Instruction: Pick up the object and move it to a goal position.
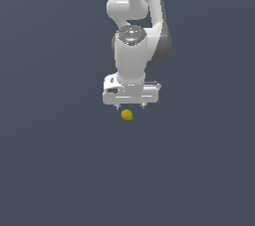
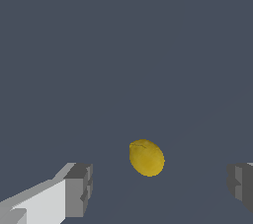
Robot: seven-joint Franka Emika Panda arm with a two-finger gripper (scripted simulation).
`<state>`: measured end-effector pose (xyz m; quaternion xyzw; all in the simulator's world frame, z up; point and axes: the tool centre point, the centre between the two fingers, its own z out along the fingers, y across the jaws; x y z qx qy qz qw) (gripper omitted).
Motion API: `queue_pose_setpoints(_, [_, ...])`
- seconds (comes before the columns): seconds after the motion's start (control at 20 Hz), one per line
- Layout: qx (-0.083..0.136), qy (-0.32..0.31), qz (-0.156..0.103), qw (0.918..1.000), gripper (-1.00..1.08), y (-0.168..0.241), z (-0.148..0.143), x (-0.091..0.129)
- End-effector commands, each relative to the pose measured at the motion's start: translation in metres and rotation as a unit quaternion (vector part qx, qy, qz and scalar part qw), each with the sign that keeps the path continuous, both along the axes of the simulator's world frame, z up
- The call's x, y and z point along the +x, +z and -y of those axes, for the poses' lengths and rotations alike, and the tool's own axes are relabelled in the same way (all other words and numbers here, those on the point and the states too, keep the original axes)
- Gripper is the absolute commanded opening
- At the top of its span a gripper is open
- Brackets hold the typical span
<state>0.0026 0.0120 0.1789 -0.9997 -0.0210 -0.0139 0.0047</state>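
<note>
The object is a small, lumpy yellow ball (image 1: 127, 115) lying on the dark grey floor, just below the white arm's hand in the exterior view. My gripper (image 1: 130, 105) hangs over it, pointing down, with its two short fingertips set wide apart on either side of the ball. In the wrist view the yellow ball (image 2: 146, 157) lies in the gap of the gripper (image 2: 160, 188), closer to one grey fingertip (image 2: 79, 188) than to the other (image 2: 240, 183). Neither pad touches the ball. The gripper is open and holds nothing.
A flat, uniform dark grey floor (image 1: 55, 160) fills both views. The white arm (image 1: 134, 26) rises behind the gripper toward the top of the exterior view. No other objects or edges show.
</note>
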Motion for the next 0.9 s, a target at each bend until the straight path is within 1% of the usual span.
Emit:
queue_pose_setpoints(0.0, [0.0, 0.0, 0.0, 1.0, 1.0, 0.0, 0.0, 0.0])
queue_pose_setpoints(0.45, [0.012, -0.008, -0.013, 0.9998, 1.0, -0.002, 0.007, -0.007])
queue_pose_setpoints(0.65, [0.012, -0.008, -0.012, 0.9998, 1.0, -0.002, 0.007, -0.007])
queue_pose_setpoints(0.85, [0.01, -0.005, -0.012, 0.9999, 1.0, -0.01, 0.008, -0.01])
